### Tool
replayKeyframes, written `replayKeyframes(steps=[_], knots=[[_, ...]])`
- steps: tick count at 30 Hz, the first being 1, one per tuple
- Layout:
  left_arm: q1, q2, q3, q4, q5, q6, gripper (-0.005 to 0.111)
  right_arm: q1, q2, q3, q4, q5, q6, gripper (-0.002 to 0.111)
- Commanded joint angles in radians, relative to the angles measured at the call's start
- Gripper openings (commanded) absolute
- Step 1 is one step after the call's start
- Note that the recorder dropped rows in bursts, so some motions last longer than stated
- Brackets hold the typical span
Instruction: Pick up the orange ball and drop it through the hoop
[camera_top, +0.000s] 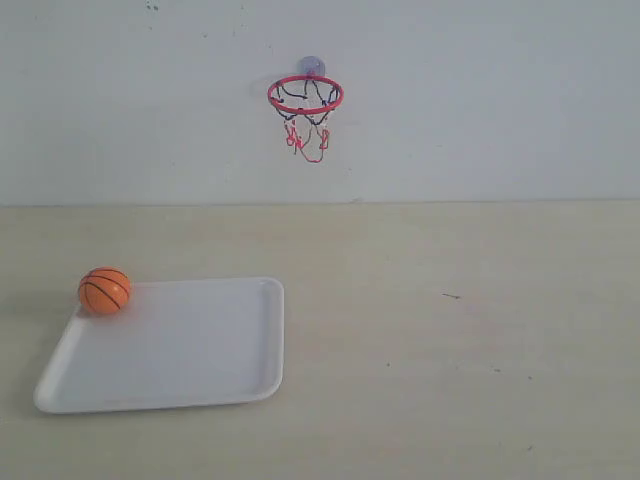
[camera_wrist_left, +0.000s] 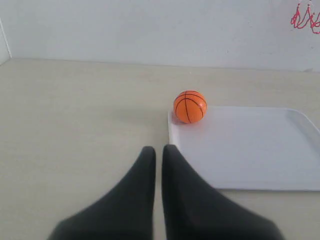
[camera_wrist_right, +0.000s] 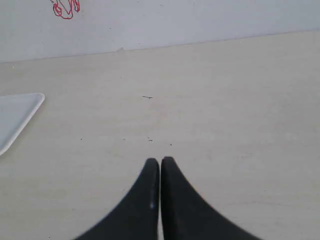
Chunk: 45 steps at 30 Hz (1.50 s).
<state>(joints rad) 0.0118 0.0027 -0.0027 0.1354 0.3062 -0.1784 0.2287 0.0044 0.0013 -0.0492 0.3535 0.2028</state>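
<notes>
A: We are logging the orange ball (camera_wrist_left: 190, 106): round, glossy, black-seamed. It is sitting in a corner of the smooth white tray (camera_wrist_left: 260, 160) with rounded corners, ahead of the left gripper (camera_wrist_left: 158, 152) and well clear of its tips.

B: We are noting both tapered black finger pairs pressing together and gripping nothing. The right gripper (camera_wrist_right: 160, 162) is pointing out over the matte pale table (camera_wrist_right: 225, 125). The red-ringed hoop (camera_top: 306, 110) is hanging on the wall (camera_top: 500, 100) beyond both.

No text, label, brand, number or sign is legible in any view. The orange ball (camera_top: 105, 290), at the 10 o'clock corner of the white tray (camera_top: 180, 350), carries only black seam lines. The hoop (camera_top: 305, 95) and the wall (camera_top: 500, 100) bear no readable marking.
</notes>
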Motion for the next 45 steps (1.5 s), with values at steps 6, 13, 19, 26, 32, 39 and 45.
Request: replayKeyframes(steps=[6, 13, 19, 26, 32, 39, 45], knots=[[-0.017, -0.003, 0.003, -0.004, -0.004, 0.004, 0.004, 0.002, -0.004, -0.001, -0.008, -0.009, -0.003, 0.000], [-0.016, -0.003, 0.001, -0.004, -0.020, -0.003, 0.004, 0.002, -0.004, -0.001, -0.008, -0.009, -0.003, 0.000], [-0.016, -0.003, -0.312, -0.135, -0.053, -0.007, 0.004, 0.002, -0.004, -0.001, -0.008, -0.009, -0.003, 0.000], [-0.016, -0.003, -0.490, -0.215, -0.166, -0.007, 0.004, 0.002, -0.004, -0.001, -0.008, -0.009, -0.003, 0.000], [-0.016, -0.003, -0.490, -0.222, -0.354, -0.007, 0.004, 0.002, -0.004, -0.001, -0.008, -0.009, -0.003, 0.000], [-0.016, 0.148, -0.550, -0.291, -0.545, -0.068, 0.004, 0.002, -0.004, -0.001, -0.008, -0.009, -0.003, 0.000], [-0.016, 0.391, -0.695, -0.291, -0.472, -0.068, 0.004, 0.002, -0.004, -0.001, -0.008, -0.009, -0.003, 0.000]])
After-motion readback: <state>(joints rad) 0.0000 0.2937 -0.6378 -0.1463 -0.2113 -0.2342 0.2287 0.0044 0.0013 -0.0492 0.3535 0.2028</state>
